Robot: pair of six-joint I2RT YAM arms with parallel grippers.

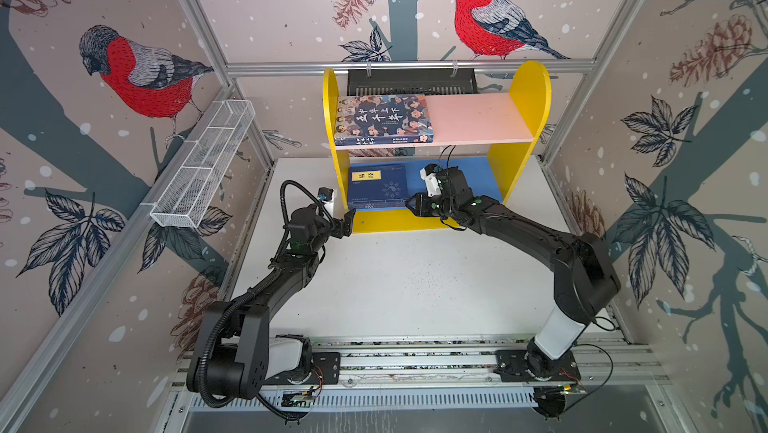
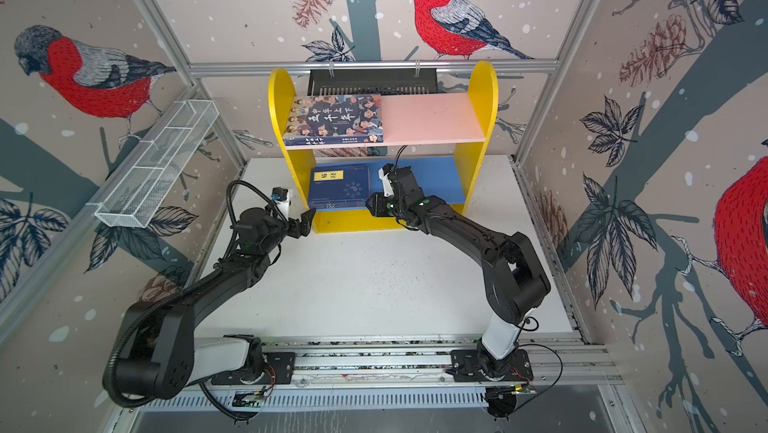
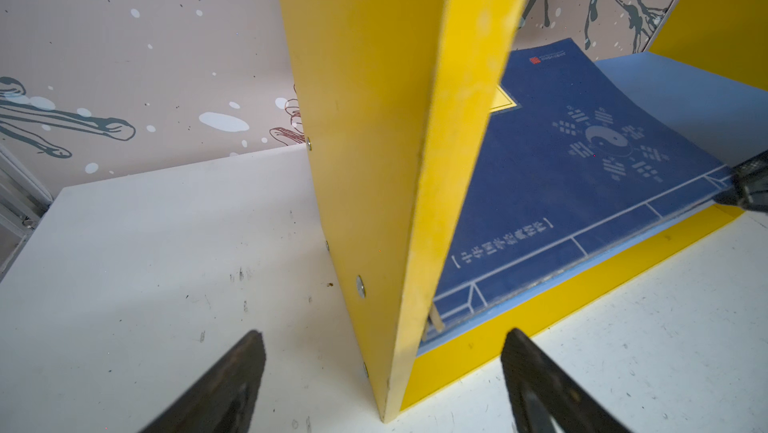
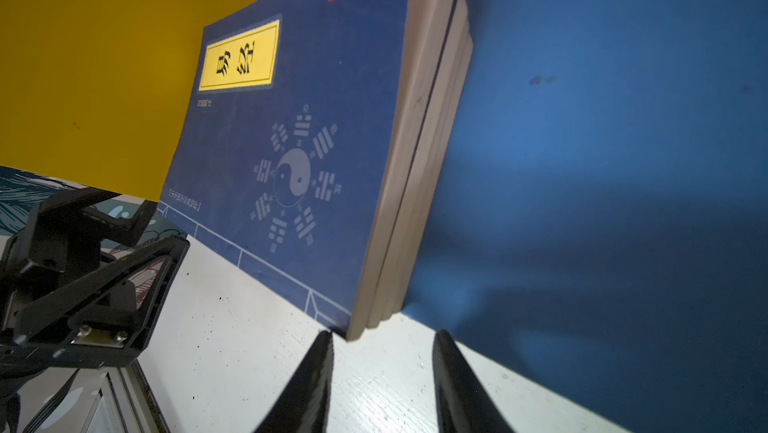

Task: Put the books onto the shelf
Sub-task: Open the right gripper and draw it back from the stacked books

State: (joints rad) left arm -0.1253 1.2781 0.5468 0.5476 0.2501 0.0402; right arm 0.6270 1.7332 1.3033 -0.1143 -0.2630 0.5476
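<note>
The shelf (image 1: 530, 90) (image 2: 482, 90) stands at the back of the table. An illustrated book (image 1: 384, 119) (image 2: 334, 119) lies flat on the left of its pink upper board. A stack of navy books (image 1: 376, 188) (image 2: 338, 188) (image 4: 291, 140) lies on the left of the blue lower board (image 4: 602, 161). My right gripper (image 1: 411, 204) (image 4: 384, 334) is open at the stack's front right corner, and one fingertip touches that corner. My left gripper (image 1: 348, 221) (image 3: 385, 333) is open, with one finger on each side of the front edge of the yellow left side panel (image 3: 374, 119) and not touching it.
A white wire mesh tray (image 1: 203, 169) hangs on the left wall. A black slotted basket (image 1: 411, 82) hangs behind the shelf. The white tabletop (image 1: 415, 285) lies in front of the shelf, and the arms' base rail (image 1: 415, 360) runs along its near edge.
</note>
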